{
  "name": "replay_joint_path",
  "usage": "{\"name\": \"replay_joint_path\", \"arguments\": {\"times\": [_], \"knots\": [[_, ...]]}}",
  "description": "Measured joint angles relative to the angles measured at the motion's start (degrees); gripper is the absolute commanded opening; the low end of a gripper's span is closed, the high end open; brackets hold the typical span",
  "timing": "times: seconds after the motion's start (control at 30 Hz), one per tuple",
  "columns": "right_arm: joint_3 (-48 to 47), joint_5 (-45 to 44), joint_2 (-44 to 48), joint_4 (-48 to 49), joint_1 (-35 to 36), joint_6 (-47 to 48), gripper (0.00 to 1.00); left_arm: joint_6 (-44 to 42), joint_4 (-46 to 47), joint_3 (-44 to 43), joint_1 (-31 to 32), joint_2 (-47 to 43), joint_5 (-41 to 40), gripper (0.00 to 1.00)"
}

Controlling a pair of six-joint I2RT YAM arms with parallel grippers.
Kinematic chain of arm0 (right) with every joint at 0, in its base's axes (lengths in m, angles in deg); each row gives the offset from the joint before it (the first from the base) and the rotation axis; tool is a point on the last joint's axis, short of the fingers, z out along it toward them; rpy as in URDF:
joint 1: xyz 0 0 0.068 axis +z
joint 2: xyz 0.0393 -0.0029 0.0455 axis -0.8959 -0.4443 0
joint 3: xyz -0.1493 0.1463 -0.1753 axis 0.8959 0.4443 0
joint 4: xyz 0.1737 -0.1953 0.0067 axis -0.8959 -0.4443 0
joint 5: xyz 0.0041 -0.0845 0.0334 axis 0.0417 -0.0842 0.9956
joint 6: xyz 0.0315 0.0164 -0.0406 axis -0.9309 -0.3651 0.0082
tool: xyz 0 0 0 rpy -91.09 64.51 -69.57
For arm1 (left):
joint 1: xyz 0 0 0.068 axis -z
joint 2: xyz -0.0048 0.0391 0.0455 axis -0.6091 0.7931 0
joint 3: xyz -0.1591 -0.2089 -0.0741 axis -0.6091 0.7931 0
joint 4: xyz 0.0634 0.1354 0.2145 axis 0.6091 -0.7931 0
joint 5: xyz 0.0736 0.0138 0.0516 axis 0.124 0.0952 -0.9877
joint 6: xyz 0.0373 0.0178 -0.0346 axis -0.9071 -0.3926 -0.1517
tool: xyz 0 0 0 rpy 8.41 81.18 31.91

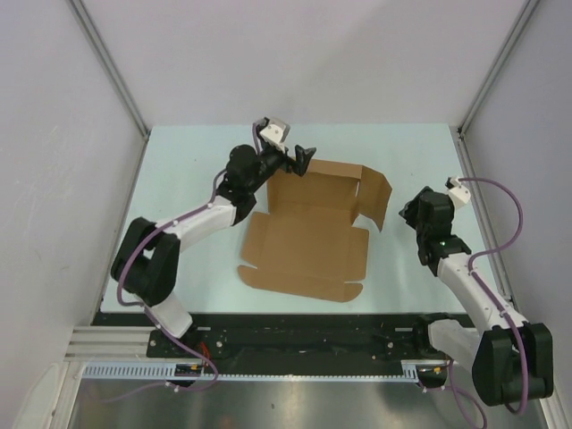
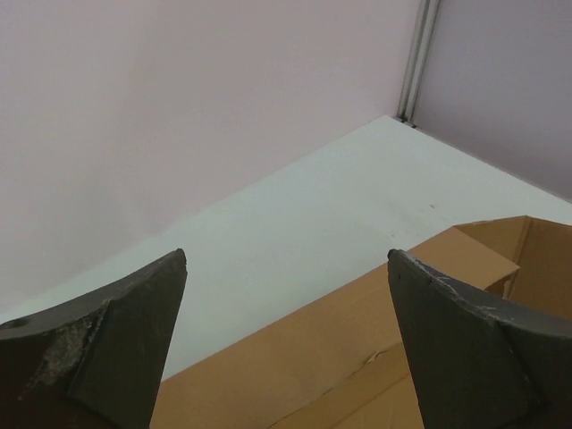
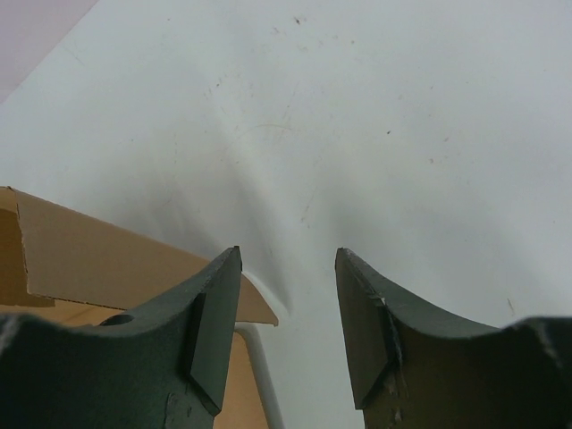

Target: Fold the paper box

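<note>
The paper box (image 1: 308,239) lies mid-table as a brown cardboard sheet. Its back wall and right flap (image 1: 376,201) stand raised, and its front panel lies flat. My left gripper (image 1: 304,161) hovers at the box's far left corner. In the left wrist view this gripper (image 2: 286,255) is wide open, with the cardboard edge (image 2: 340,344) below the gap and nothing between the fingers (image 2: 116,349). My right gripper (image 1: 409,214) sits just right of the raised flap. In the right wrist view it (image 3: 288,255) is open over bare table, with cardboard (image 3: 98,259) beside its left finger (image 3: 210,322).
Pale walls enclose the table on three sides, with metal posts at the back corners (image 1: 143,132) (image 1: 462,130). The pale green tabletop (image 1: 197,170) surrounds the box. An aluminium rail (image 1: 268,368) runs along the near edge by the arm bases.
</note>
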Motion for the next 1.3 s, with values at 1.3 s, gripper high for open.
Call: {"name": "replay_joint_path", "arguments": {"times": [1.3], "knots": [[0.0, 7.8, -4.3, 6.7, -1.3, -0.9, 0.51, -17.3, 5.7, 26.2, 2.5, -17.1, -14.5, 1.0]]}}
